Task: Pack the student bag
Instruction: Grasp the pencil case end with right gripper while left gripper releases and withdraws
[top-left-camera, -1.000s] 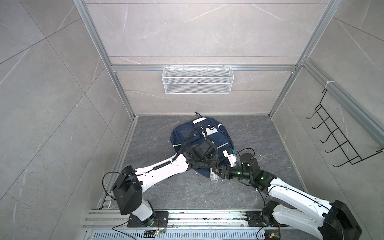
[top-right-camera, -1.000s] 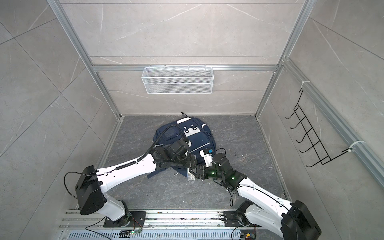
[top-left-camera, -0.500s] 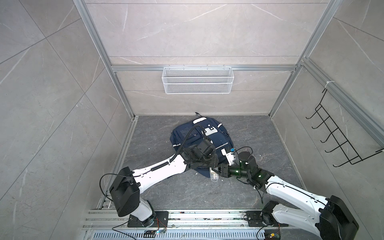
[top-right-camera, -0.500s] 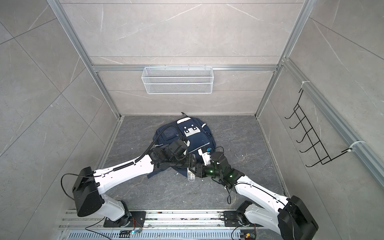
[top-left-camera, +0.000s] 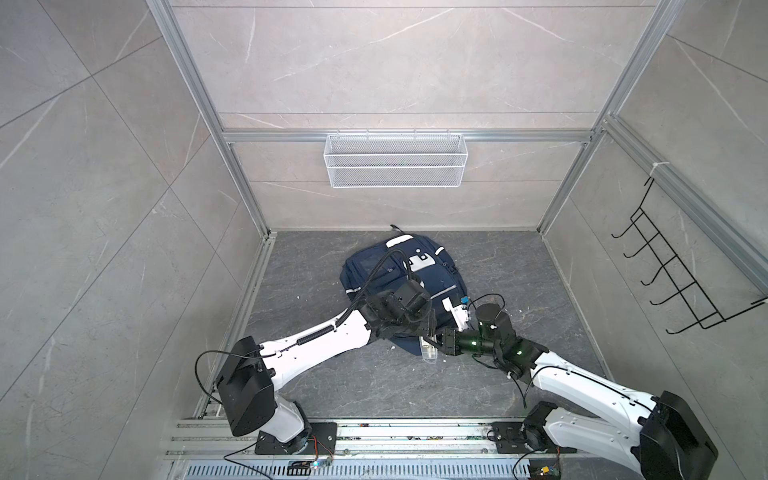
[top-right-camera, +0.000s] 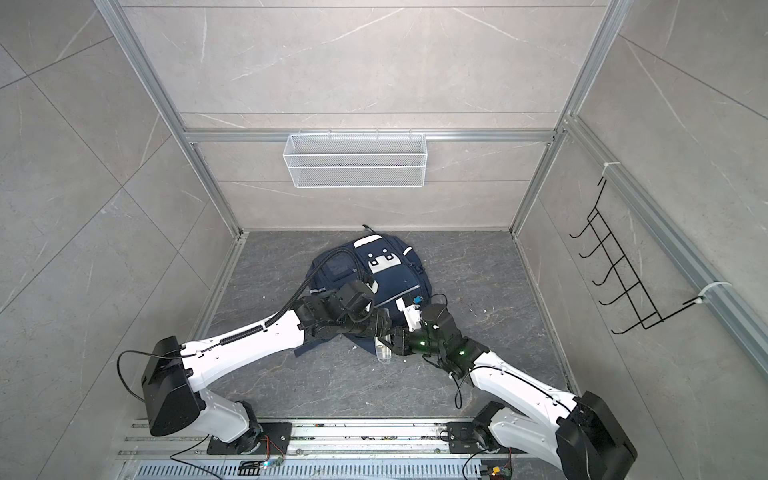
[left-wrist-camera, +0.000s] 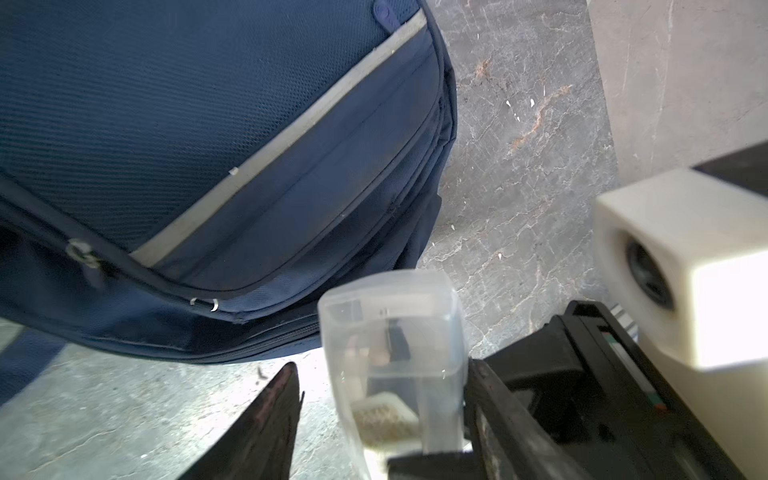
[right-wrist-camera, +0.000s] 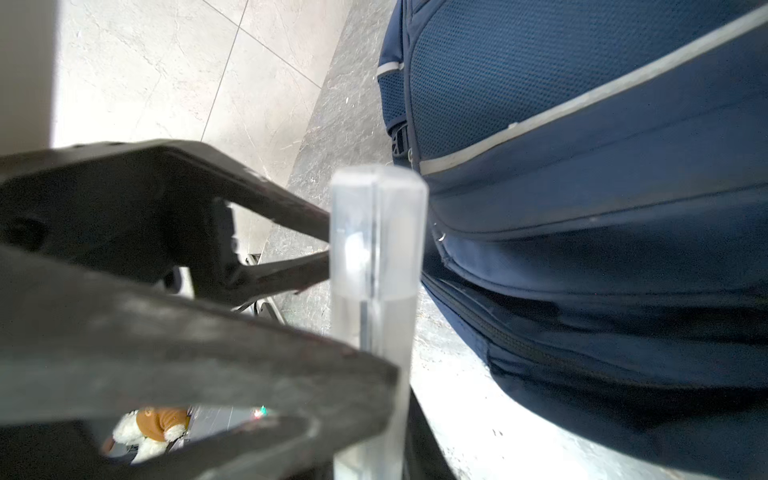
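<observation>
Navy fabric student bag (top-left-camera: 434, 276) lies flat on the dark grey marbled floor (top-left-camera: 332, 386), front face up. White patch (top-left-camera: 417, 259) with dark dots sits at the end far from the fingers. A silver stripe (left-wrist-camera: 282, 145) crosses the mesh-textured front panel, and zip lines follow the rounded rim nearest the fingers.

Left fingers (top-left-camera: 430, 330): spread wide, straddling a clear plastic case (left-wrist-camera: 395, 332). There's an obvious gap to one finger. The other sits right at the case's edge, and contact can't be confirmed. No grip from this side.

Right fingers (top-left-camera: 439, 341): closed onto the same case, seen edge-on in the right wrist view. One tip lies across its face and the other shows dark on the opposite side, so this pair holds the case.

Both pairs meet almost tip to tip just off the bag's near rim. The case is just beside that rim, and I can't tell whether it touches the fabric. Its contents are blurred, with something pale and bristly inside.
</observation>
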